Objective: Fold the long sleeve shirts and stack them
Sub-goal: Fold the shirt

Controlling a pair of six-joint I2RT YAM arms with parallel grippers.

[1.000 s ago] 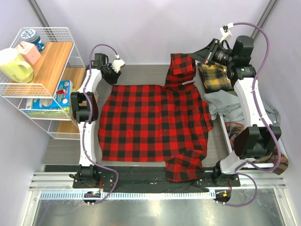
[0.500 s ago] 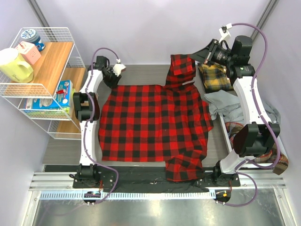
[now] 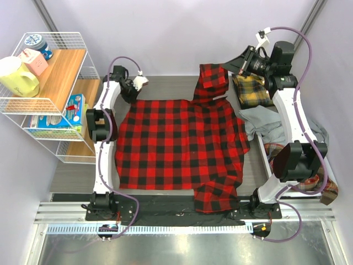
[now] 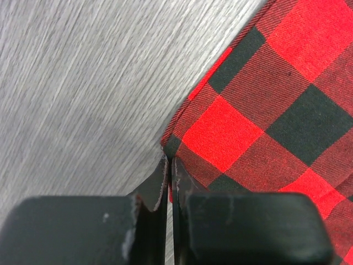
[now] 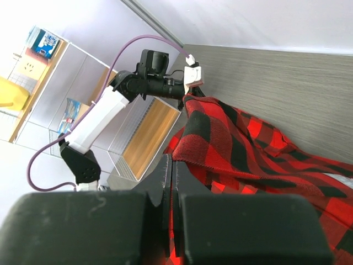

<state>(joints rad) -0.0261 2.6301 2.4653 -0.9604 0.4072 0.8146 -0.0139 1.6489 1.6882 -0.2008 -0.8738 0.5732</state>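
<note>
Red-and-black check shirt [image 3: 179, 143] lies spread flat on the counter [image 3: 165, 87], between the two arms. Left hand [image 4: 168, 165]: clamped on the shirt's far left corner, low against the counter. Right hand [image 5: 171, 165]: clamped on the far right corner, with the fabric held raised off the counter. Yellow-and-black plaid shirt [image 3: 251, 91] lies folded just right of that corner. Grey shirt [image 3: 265, 124] sits crumpled at the right edge.

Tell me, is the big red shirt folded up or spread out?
Mostly spread out. The red shirt lies flat across the table; only its right side is rumpled, with one sleeve lifted.
</note>
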